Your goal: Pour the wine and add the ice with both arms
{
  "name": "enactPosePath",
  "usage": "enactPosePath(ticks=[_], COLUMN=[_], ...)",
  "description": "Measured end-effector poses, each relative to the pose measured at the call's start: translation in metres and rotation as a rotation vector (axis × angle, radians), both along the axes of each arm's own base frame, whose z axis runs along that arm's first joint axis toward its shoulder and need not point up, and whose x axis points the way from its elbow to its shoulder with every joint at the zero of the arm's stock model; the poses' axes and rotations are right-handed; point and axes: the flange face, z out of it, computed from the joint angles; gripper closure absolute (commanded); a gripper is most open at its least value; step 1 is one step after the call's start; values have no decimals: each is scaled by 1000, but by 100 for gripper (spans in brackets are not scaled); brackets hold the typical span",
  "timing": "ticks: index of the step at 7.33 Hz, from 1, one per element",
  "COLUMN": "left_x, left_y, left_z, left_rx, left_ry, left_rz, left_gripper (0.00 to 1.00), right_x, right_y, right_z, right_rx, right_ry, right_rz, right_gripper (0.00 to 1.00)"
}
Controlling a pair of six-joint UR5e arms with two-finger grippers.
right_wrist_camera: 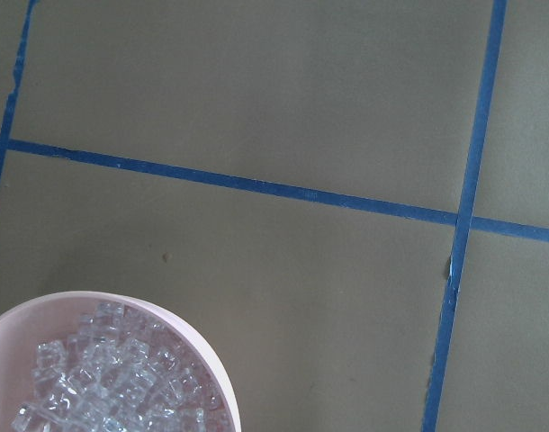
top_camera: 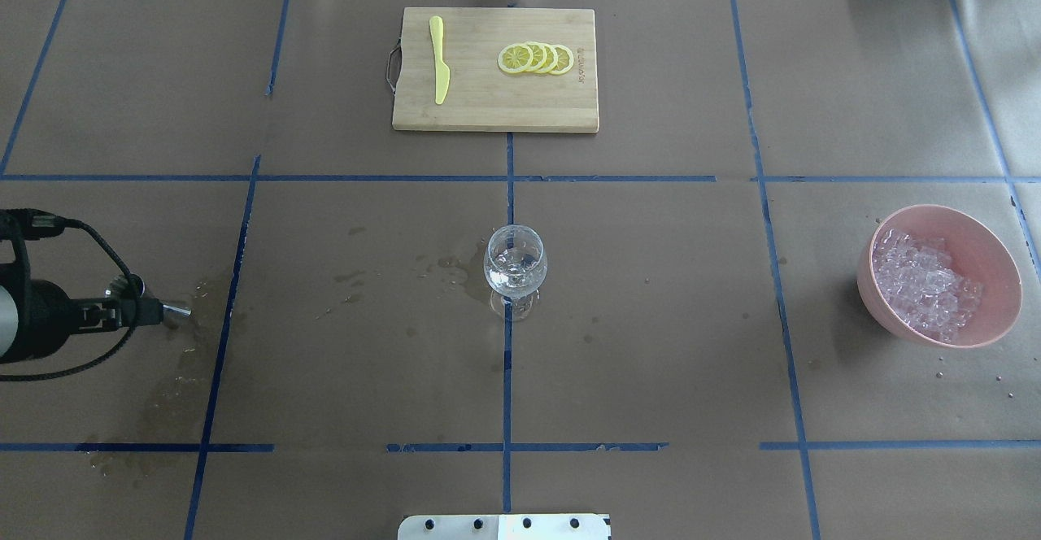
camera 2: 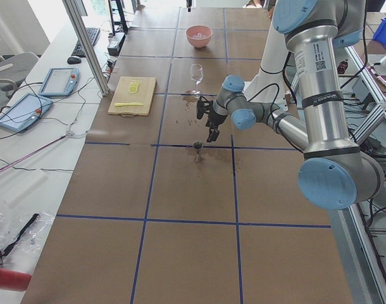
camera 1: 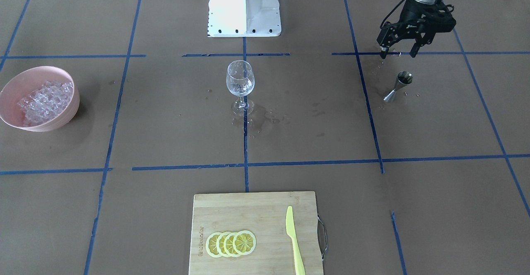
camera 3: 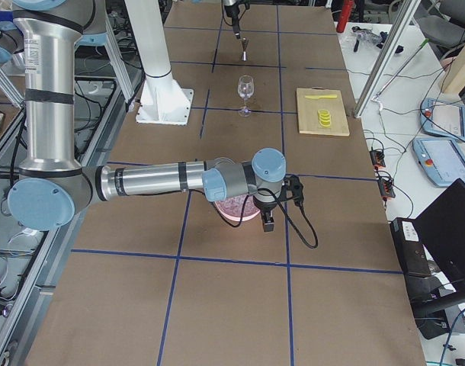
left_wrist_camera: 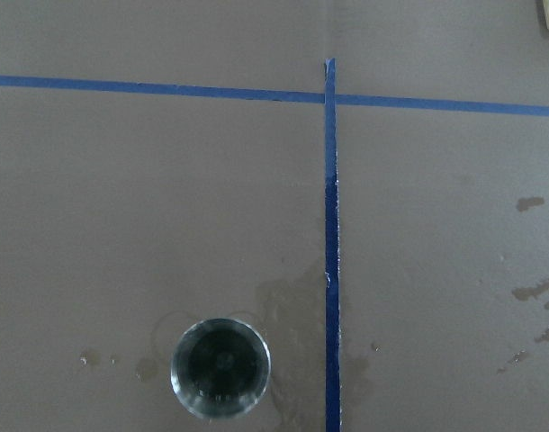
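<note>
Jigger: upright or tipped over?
Upright. The jigger stands on its base, mouth up; the left wrist view looks straight down into its cup. The open left claw hangs above, clear of it.

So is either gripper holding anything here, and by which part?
The left gripper holds nothing: it is open, above the measuring cup, which stands free. The right gripper, by the bowl of ice, is open and holds nothing either.

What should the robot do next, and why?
Probably shift the right gripper over the pink bowl and lower it toward the ice. The jigger stands on the table, the left gripper open and empty, clear of it; the right wrist view shows the bowl only in its corner.
</note>
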Motion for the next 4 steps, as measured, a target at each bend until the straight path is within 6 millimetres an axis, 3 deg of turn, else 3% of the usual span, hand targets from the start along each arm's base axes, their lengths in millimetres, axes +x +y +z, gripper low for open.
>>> enactPosePath(ticks=[1,2,4], left_x=[20,36,53], left_y=[23,40,54], left_z=[6,9,14], left_rx=[-2,11,41], left_ry=[-16,-19,-10], left_rz=[-38,-93,-199], left_gripper=[2,14,13], right_x=[0,-1,-1], right_y=[0,0,0], right_z=[0,1,1], right_rx=[0,0,0], right_ry=[0,1,2], right_rz=[-1,-2,-2], right_gripper=[0,0,0])
